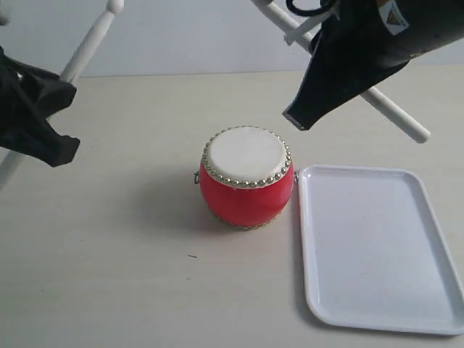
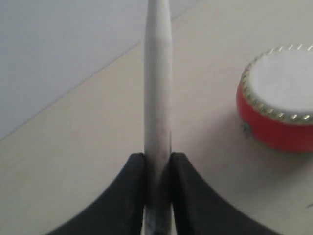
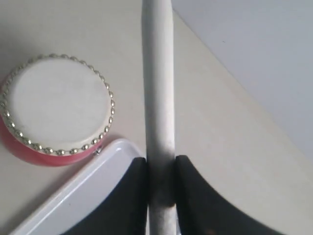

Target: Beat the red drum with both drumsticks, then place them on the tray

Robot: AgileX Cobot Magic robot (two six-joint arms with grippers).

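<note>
The red drum [image 1: 246, 177] [image 2: 281, 105] [image 3: 56, 100], with its cream skin and stud ring, stands upright mid-table. Touching its right side lies the white tray [image 1: 377, 250] [image 3: 83, 196], with nothing on it. My left gripper [image 1: 43, 109] [image 2: 157, 159] is shut on one drumstick [image 1: 90, 40] [image 2: 157, 73], held up left of the drum with the tip raised. My right gripper [image 1: 339, 69] [image 3: 161, 164] is shut on the other drumstick [image 1: 395, 112] [image 3: 159, 73], above and behind the drum's right side. Neither stick touches the drum.
The pale tabletop [image 1: 109, 239] runs back to a grey wall [image 1: 188, 36]. A small dark speck [image 1: 191, 256] lies in front of the drum.
</note>
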